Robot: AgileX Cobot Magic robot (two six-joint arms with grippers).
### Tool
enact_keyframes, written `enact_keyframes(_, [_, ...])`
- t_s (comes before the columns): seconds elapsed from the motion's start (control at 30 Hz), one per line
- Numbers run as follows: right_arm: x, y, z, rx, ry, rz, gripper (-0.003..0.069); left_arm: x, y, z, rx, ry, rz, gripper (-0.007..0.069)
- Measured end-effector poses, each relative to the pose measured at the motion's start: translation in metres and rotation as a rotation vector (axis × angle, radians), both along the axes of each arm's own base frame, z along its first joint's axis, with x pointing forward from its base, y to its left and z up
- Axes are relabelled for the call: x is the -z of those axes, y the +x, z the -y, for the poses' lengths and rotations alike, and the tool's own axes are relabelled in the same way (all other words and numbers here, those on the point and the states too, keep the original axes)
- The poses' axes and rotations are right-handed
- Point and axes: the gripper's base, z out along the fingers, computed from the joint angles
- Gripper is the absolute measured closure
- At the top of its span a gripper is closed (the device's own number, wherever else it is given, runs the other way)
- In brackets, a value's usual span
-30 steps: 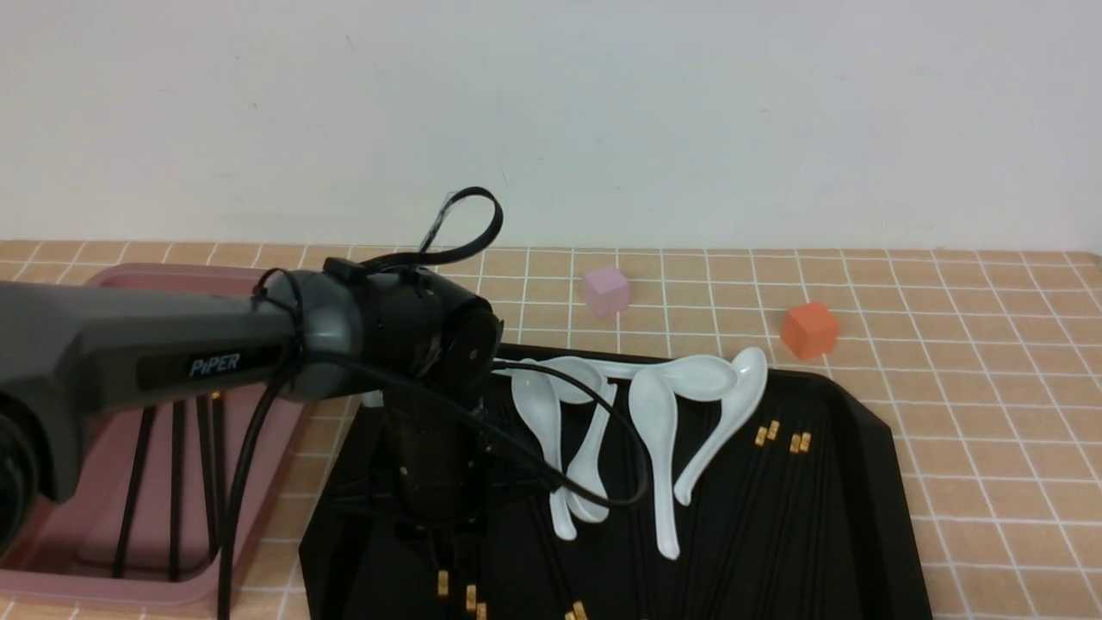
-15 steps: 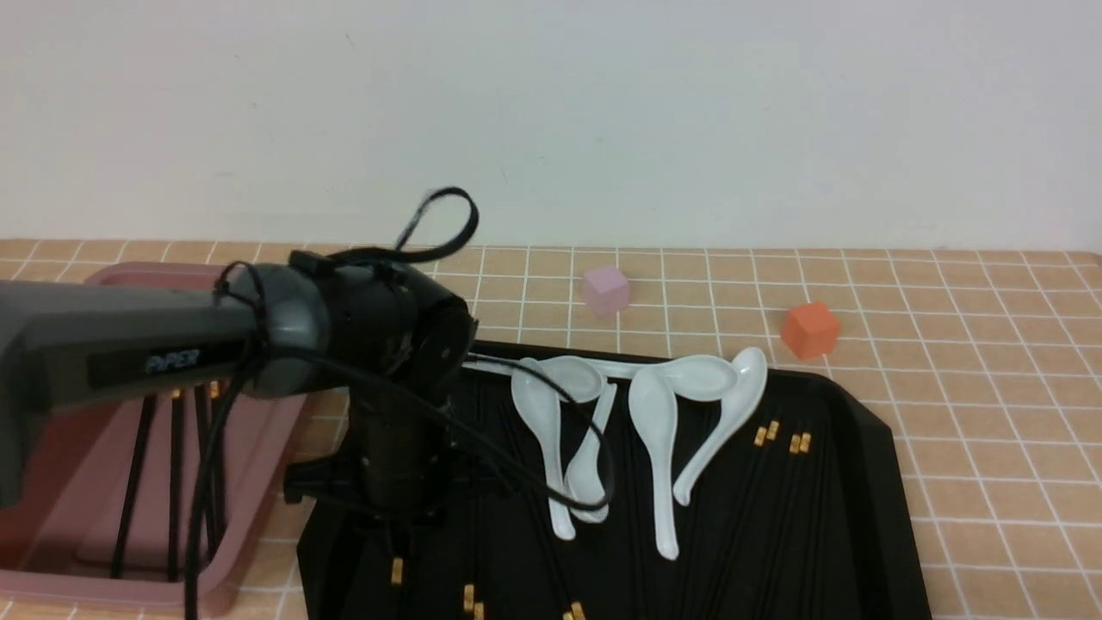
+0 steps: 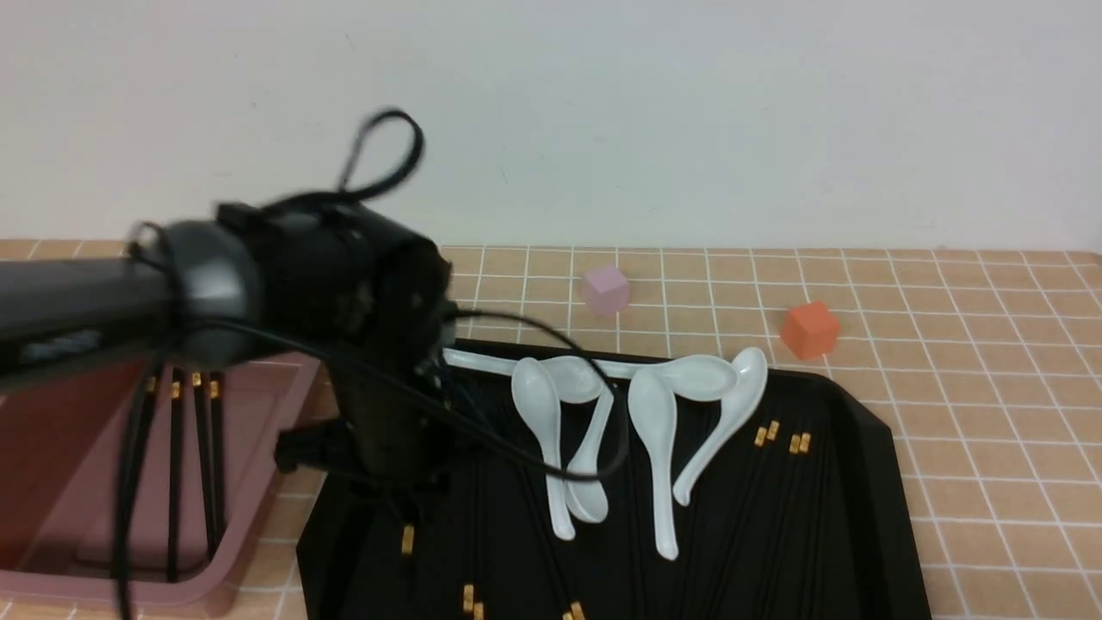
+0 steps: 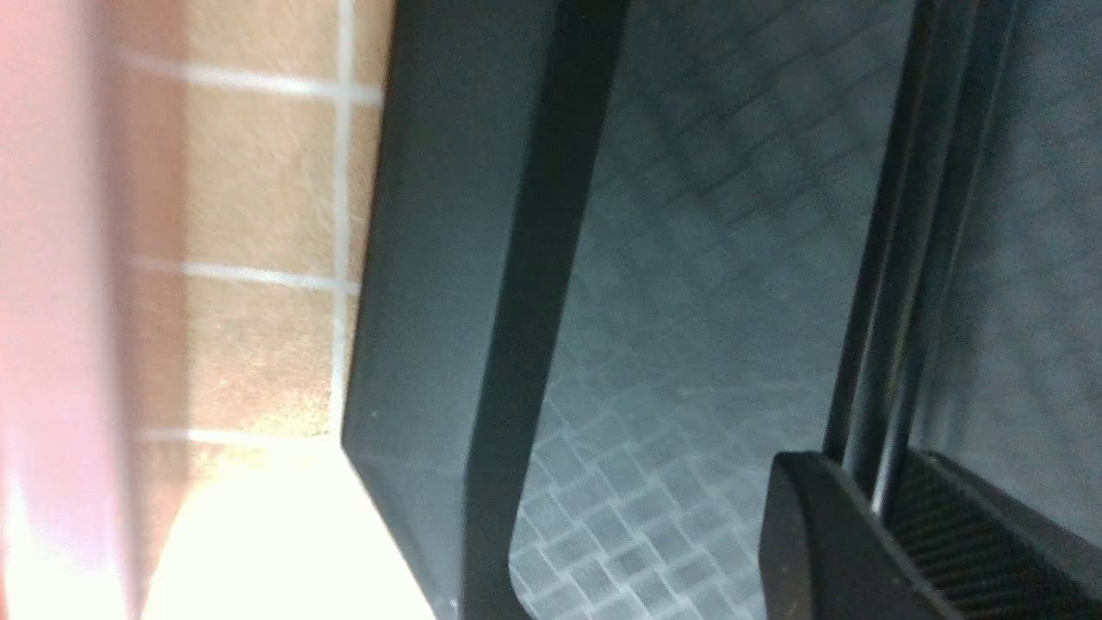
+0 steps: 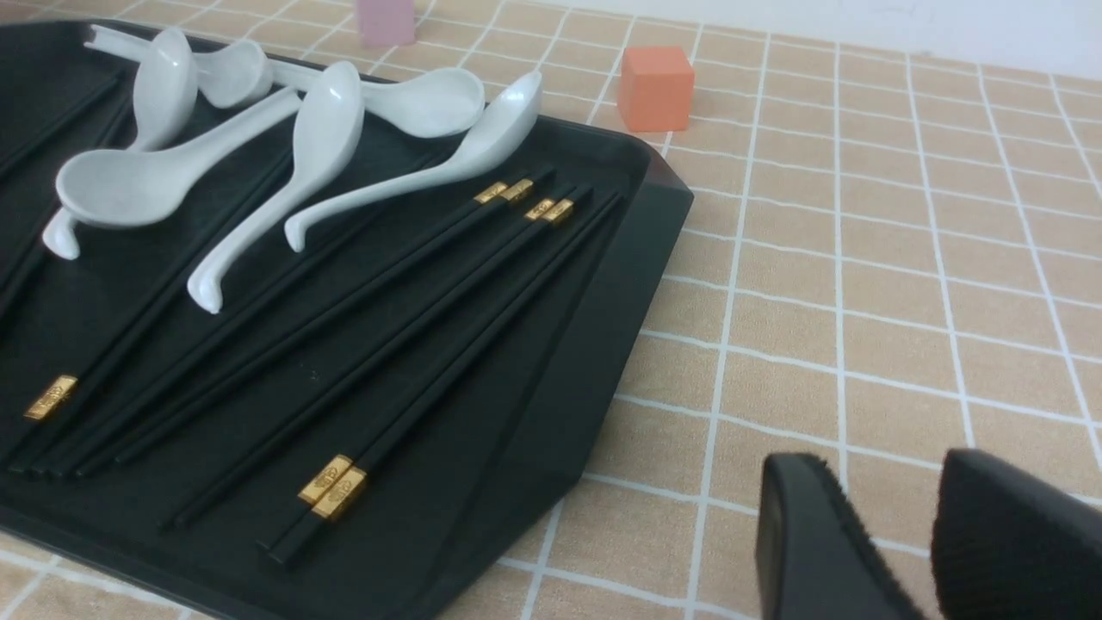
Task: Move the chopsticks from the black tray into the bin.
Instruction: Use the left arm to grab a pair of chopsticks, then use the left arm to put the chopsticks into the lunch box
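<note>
The black tray [image 3: 869, 448] holds several black chopsticks [image 3: 779, 482] with gold bands. My left gripper [image 4: 878, 482] is shut on thin black chopsticks [image 4: 900, 284] and hangs over the tray's left rim [image 4: 448, 258]. In the front view a gold-banded end [image 3: 406, 540] dangles under the left wrist; the fingers are hidden there. The pink bin [image 3: 258, 568], left of the tray, has several chopsticks [image 3: 176, 465] in it. My right gripper [image 5: 887, 517] is open and empty over the tiles, right of the tray [image 5: 603, 284].
Several white soup spoons [image 3: 654, 413] lie across the back of the tray, over some chopsticks. A pink cube [image 3: 605, 288] and an orange cube [image 3: 809, 330] sit on the tiled table behind the tray. The left arm's cable loops over the spoons.
My left arm has risen, carrying the held chopsticks up off the tray. The spoons and other chopsticks have not moved.
</note>
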Motion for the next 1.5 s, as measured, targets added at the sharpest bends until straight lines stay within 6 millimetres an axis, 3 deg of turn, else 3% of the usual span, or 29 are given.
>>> enact_keyframes(0.13, [0.0,0.0,0.0,0.0,0.0,0.0,0.0419,-0.033,-0.003,-0.02,-0.032,-0.034,0.069,0.0526])
enact_keyframes(0.27, [0.0,0.0,0.0,0.0,0.0,0.0,0.0419,-0.073,-0.004,-0.072,-0.116,-0.046,0.152,0.0526])
enact_keyframes(0.3, [0.0,0.0,0.0,0.0,0.0,0.0,0.0419,-0.076,-0.004,-0.078,-0.121,-0.042,0.156,0.0526])
enact_keyframes(0.37, [0.0,0.0,0.0,0.0,0.0,0.0,0.0419,-0.086,-0.003,-0.109,-0.168,-0.024,0.174,0.0526])
enact_keyframes(0.53, [0.0,0.0,0.0,0.0,-0.001,0.0,0.0419,-0.081,0.004,-0.168,-0.266,0.016,0.139,0.0526])
enact_keyframes(0.67, [0.0,0.0,0.0,0.0,-0.001,0.0,0.0419,-0.065,0.015,-0.195,-0.319,0.024,0.119,0.0526])
enact_keyframes(1.13, [0.0,0.0,0.0,0.0,-0.001,0.0,0.0419,0.01,0.049,-0.2,-0.319,0.028,-0.021,0.0522])
enact_keyframes(1.3, [0.0,0.0,0.0,0.0,-0.001,0.0,0.0419,0.011,0.05,-0.199,-0.322,0.022,-0.024,0.0459])
enact_keyframes(1.4, [0.0,0.0,0.0,0.0,-0.001,0.0,0.0419,0.01,0.047,-0.197,-0.335,-0.001,-0.043,0.0367])
enact_keyframes(1.5, [0.0,0.0,0.0,0.0,-0.001,0.0,0.0419,0.002,0.043,-0.195,-0.342,-0.017,-0.051,0.0333])
